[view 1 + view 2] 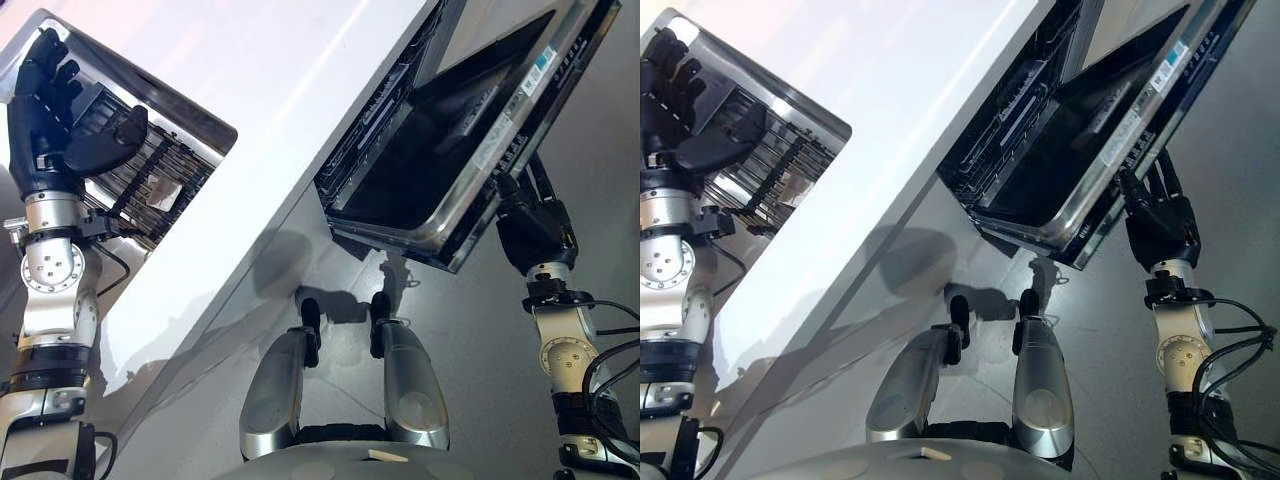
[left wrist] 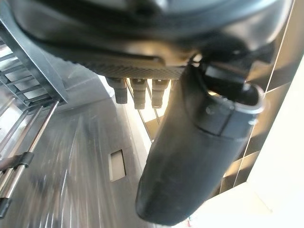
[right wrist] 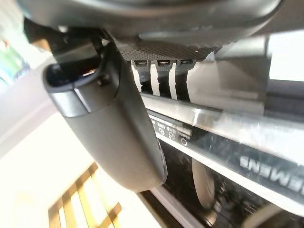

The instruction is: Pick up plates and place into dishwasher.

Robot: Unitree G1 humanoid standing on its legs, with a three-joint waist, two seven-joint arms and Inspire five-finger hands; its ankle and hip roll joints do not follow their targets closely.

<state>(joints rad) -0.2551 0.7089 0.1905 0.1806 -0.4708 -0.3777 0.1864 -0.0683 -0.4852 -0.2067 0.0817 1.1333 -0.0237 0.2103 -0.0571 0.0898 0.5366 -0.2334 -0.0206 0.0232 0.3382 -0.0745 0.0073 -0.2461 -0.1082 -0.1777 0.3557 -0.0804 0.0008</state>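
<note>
In the left eye view, a white table [image 1: 270, 110] runs diagonally across the scene. At ten o'clock the left robot hand [image 1: 50, 110] is raised with fingers straight and spread, released, holding nothing, in front of a steel sink [image 1: 195, 120] with a dark rack [image 1: 150, 180] inside. At two o'clock the dishwasher [image 1: 400, 120] stands with its door [image 1: 470, 130] hanging open, and the right robot hand [image 1: 530, 225] sits at the door's outer edge at three o'clock. The right eye view shows the same layout. In the left wrist view, the thumb and straight fingers hover over the steel basin beside the rack bars. In the right wrist view, straight fingers [image 3: 161, 76] rest against the door's steel rim, thumb apart, gripping nothing. I cannot make out any plates.
</note>
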